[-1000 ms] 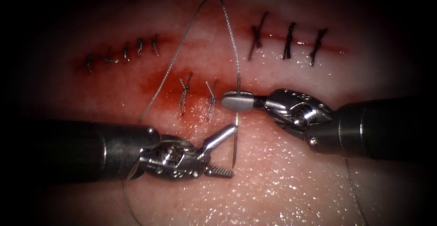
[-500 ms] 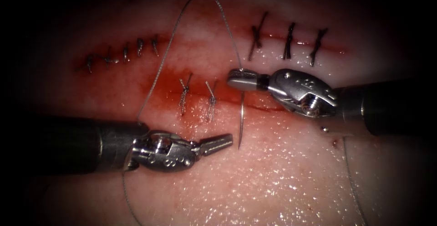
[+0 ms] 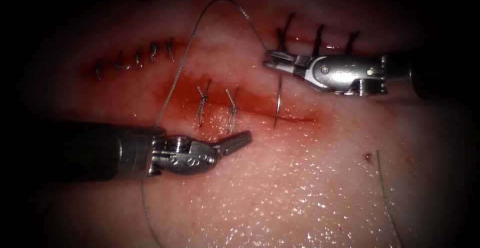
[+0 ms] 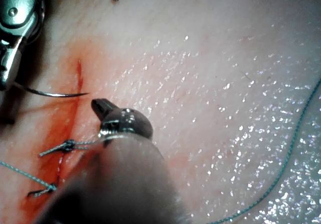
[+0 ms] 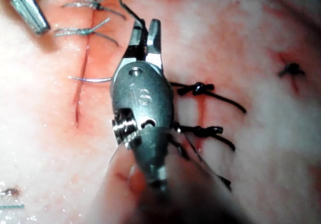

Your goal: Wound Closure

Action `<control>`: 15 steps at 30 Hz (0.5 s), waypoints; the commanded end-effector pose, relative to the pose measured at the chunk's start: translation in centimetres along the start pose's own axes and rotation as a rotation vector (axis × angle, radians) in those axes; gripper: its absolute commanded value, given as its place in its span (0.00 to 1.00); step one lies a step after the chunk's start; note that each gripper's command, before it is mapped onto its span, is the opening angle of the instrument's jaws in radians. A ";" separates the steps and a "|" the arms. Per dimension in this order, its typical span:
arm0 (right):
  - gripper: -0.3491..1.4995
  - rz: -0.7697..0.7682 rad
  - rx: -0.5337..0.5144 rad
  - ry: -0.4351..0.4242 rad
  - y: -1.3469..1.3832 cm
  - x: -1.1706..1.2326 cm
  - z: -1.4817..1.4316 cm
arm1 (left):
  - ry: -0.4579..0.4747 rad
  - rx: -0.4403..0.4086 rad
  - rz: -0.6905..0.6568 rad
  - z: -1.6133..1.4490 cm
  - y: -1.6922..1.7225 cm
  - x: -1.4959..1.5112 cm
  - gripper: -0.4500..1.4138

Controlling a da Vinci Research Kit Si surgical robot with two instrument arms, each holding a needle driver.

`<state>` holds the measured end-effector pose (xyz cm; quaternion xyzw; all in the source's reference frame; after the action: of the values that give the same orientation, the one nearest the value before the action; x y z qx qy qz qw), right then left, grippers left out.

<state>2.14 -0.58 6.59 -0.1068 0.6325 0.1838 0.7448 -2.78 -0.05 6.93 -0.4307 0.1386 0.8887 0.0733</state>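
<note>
1. The needle [image 3: 278,100] hangs tip down from the right end effector [image 3: 272,60]. Its jaws are clamped on the tail end, right where the thread [image 3: 220,0] joins.
2. The needle's curve drops to the open stretch of the cut [image 3: 300,120]. In the left wrist view the needle [image 4: 55,93] looks clear of the surface, point free and not in the tissue [image 3: 310,188].
3. From those jaws the thread arches high over the tissue, then comes down on the left past the left tool's shaft.
4. The left end effector [image 3: 242,139] sits low and left of the needle, near it but not touching. Its jaws are closed together and grip nothing.
5. Just left of the needle, two pale stitches [image 3: 202,103] cross the cut side by side, with red fluid [image 3: 175,95] pooled around them.
6. In the right wrist view the right end effector [image 5: 144,33] has the thread [image 5: 125,5] running out from between its jaws, with the needle [image 5: 88,78] lying across the cut [image 5: 77,108].
7. Further back there is a row of dark stitches [image 3: 316,43] behind the right tool and a row of smaller ones [image 3: 137,58] to the left.
8. A loose strand of thread [image 3: 387,193] trails across the tissue at lower right.
</note>
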 end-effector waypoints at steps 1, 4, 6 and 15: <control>0.00 -0.029 0.010 0.017 0.04 -0.08 0.08 | -0.010 -0.007 -0.003 0.06 0.10 -0.02 0.19; 0.00 -0.096 0.033 0.046 0.08 -0.11 0.12 | -0.044 -0.014 -0.020 0.16 0.14 -0.07 0.22; 0.00 -0.119 0.032 0.053 0.07 -0.11 0.14 | -0.057 -0.015 -0.027 0.22 0.14 -0.09 0.22; 0.00 -0.230 0.019 0.088 0.04 -0.01 0.23 | -0.117 -0.042 -0.066 0.47 0.14 -0.25 0.23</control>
<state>2.25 -0.43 6.60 -0.1816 0.6487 0.0857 0.7341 -2.97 0.02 7.40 -0.3814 0.1012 0.9132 0.1019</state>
